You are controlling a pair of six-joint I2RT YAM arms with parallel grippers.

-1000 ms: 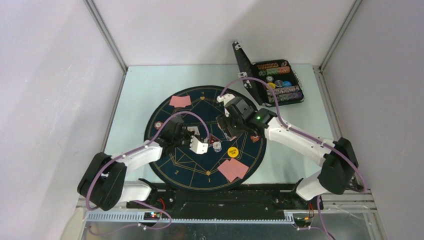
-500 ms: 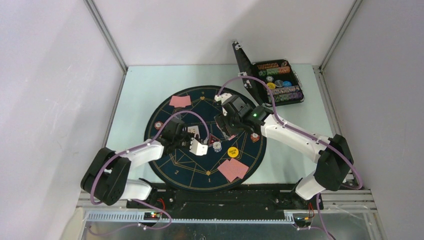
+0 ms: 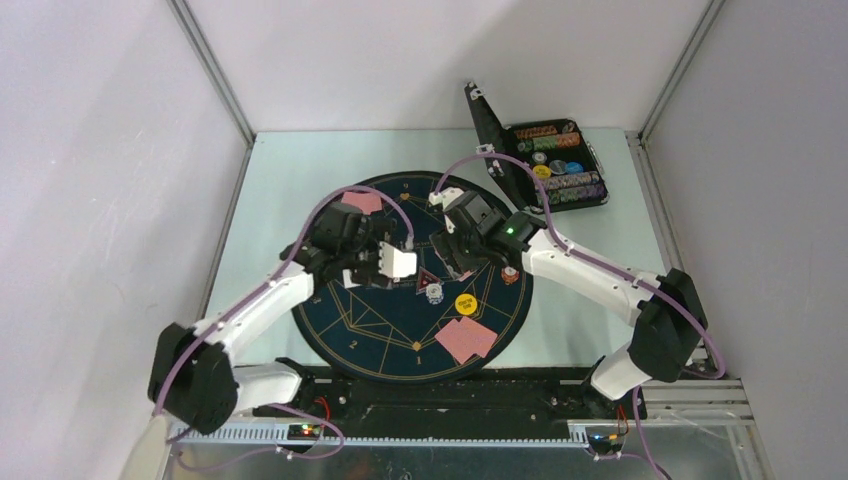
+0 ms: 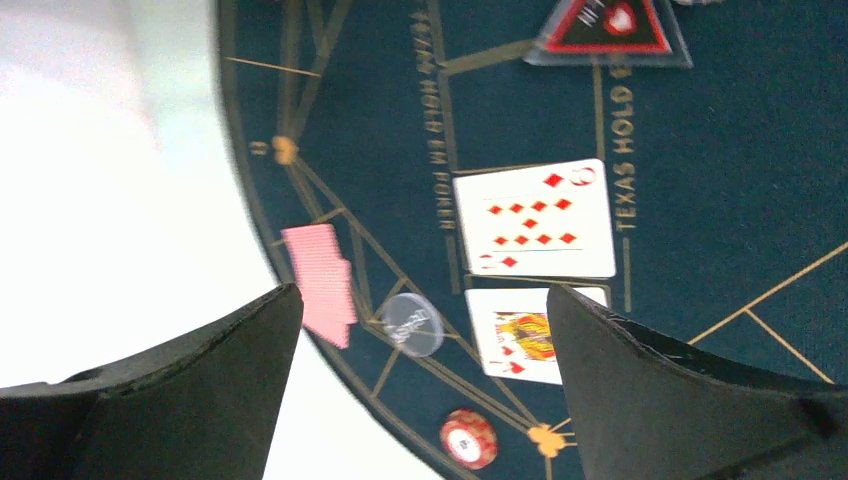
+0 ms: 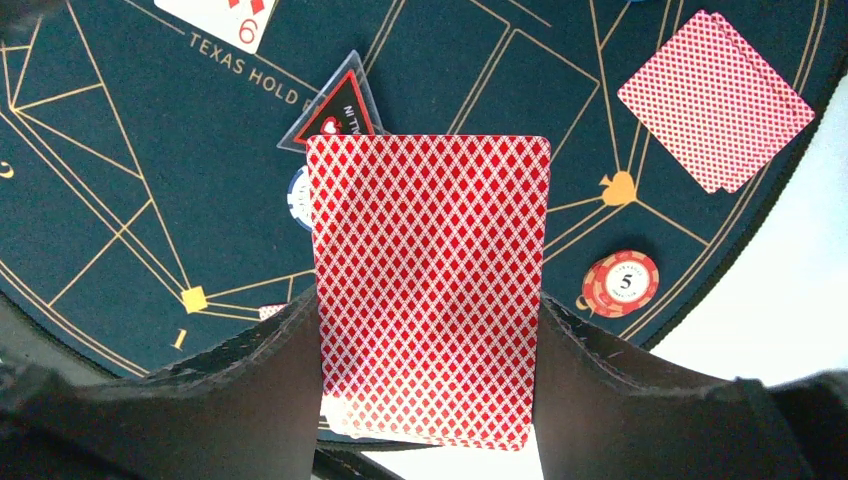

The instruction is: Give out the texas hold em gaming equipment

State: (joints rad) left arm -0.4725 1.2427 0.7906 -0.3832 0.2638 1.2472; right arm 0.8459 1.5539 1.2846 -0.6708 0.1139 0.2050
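Looks roughly midway through the deal. Already got a face-down pair [image 3: 360, 202] on the far left of the mat [image 3: 385, 340], a second pair [image 3: 465, 340] at the near right, and two face-up cards [image 4: 532, 218] in the middle, with the triangular marker [image 3: 427, 279], yellow disc [image 3: 465, 303] and a few chips [image 3: 510, 274] nearby. Probably more board cards left to lay. Got the left gripper [image 4: 422, 295] spread wide, holding nothing, hovering above those face-up cards. Got the right gripper [image 5: 428, 300] pinching the deck [image 5: 430, 250] over the mat's middle.
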